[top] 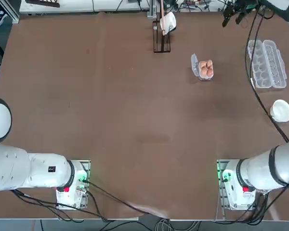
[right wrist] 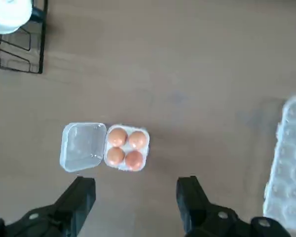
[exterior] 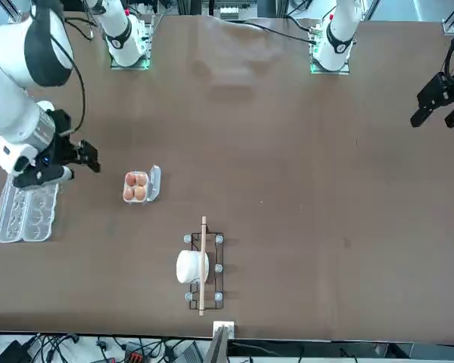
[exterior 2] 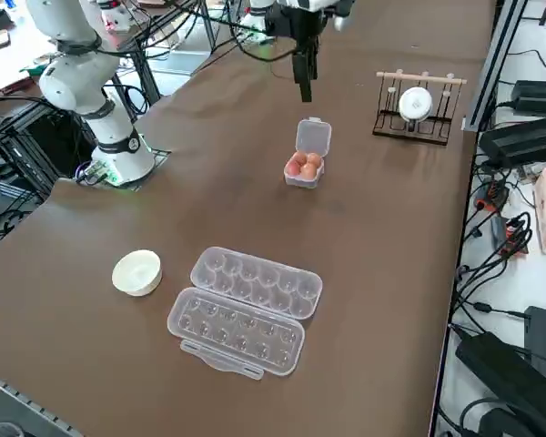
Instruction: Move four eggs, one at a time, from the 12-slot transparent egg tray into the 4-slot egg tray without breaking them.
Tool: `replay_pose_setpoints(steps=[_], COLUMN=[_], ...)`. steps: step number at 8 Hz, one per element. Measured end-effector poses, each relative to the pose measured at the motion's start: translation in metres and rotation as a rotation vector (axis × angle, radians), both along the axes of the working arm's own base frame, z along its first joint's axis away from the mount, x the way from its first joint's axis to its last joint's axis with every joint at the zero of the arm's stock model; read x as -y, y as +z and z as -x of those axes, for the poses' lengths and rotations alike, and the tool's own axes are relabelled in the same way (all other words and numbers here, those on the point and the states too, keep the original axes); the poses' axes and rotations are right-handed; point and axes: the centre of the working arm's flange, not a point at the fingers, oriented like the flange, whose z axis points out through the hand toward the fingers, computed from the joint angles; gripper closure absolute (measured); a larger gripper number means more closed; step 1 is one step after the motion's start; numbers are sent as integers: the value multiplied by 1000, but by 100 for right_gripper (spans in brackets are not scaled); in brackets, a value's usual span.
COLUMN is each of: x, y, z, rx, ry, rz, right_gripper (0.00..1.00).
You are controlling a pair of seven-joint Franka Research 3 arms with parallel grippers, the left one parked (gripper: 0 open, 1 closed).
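Observation:
Several orange-brown eggs point(top: 206, 69) point(right wrist: 126, 148) fill the cups of the small 4-slot egg tray point(top: 194, 65), whose lid flap point(right wrist: 83, 145) lies open beside them. The long 12-slot transparent egg tray point(top: 266, 63) point(exterior 2: 246, 309) lies open toward the table's right edge, and no egg shows in its cups. My right gripper point(top: 233, 17) point(right wrist: 135, 185) hangs high above the table, between the two trays, open with nothing between its fingers. In the right side view the gripper point(exterior 2: 305, 86) points straight down, well above the eggs point(exterior 2: 303, 165).
A white bowl point(top: 281, 110) sits near the long carton, toward the robot's side. A black wire rack point(top: 162, 33) with a wooden bar and a white cup stands at the far edge. Cables run from the right arm over the table's right side.

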Motion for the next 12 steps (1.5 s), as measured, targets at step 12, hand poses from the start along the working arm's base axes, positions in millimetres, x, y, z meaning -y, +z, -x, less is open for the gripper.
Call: replay_pose_setpoints(steps=[12], x=[37], y=[90], z=[46], rx=[-46], ry=[-140], rz=[-6], right_gripper=[0])
